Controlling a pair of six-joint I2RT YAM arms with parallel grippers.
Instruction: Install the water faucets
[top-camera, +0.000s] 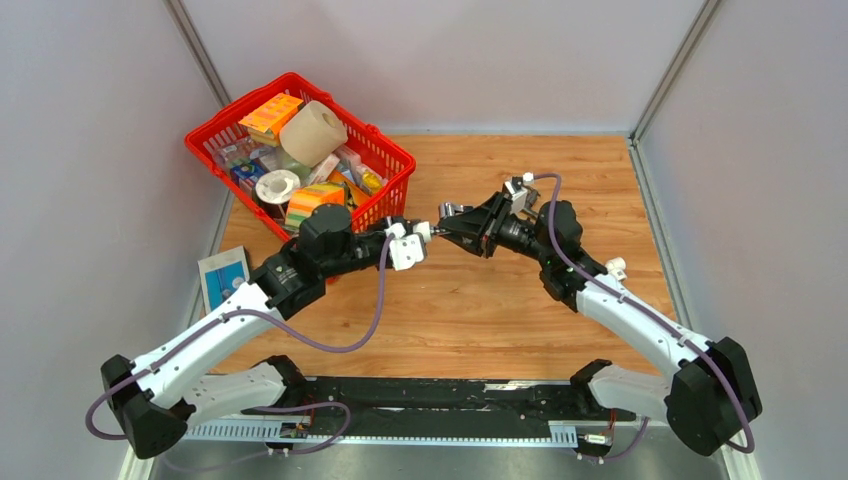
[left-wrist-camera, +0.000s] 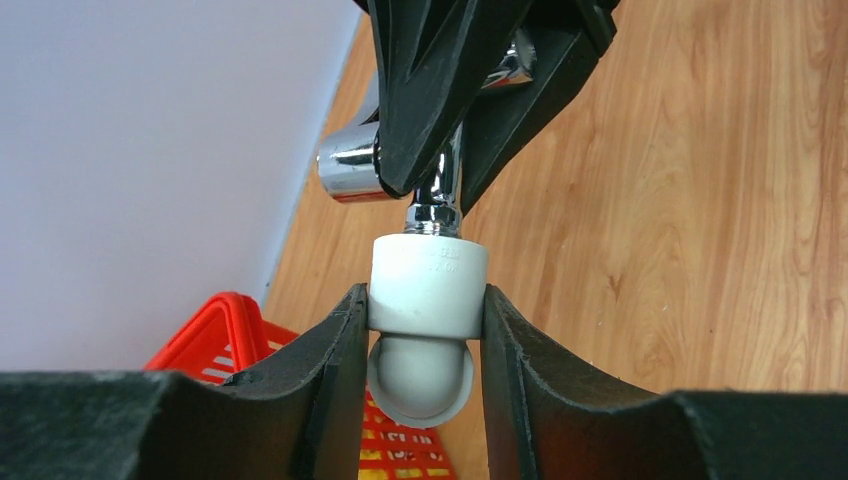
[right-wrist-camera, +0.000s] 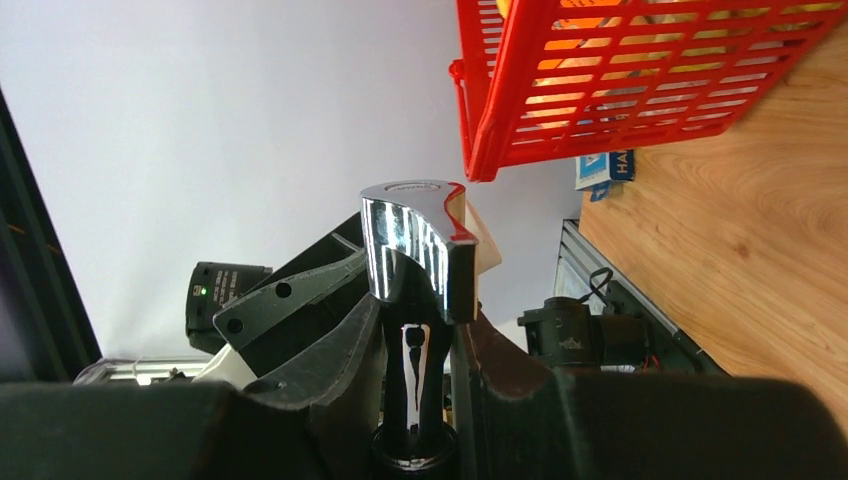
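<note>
Over the middle of the wooden table (top-camera: 480, 320), my overhead feed shows both arms reaching inward until the left gripper (top-camera: 428, 232) and the right gripper (top-camera: 447, 214) meet nose to nose. What sits between them is too small for me to make out from up here. A red basket (top-camera: 385, 195) full of odds and ends stands at the far left corner. A blue and white packet (top-camera: 222, 278) lies near the left edge.

On the left wrist camera, I see the left claw clamped narrow on a white elbow fitting (left-wrist-camera: 428, 285), one finger pressed to each side of its collar. The silver faucet (left-wrist-camera: 350, 165) stands with its stem entering the top of that fitting. The right claw's black fingers come down from above and close around the faucet body, well above the boards.

On the right wrist camera, the right claw is closed on the faucet's stem. The shiny handle juts out past the fingertips, with the basket's corner beyond it.
</note>
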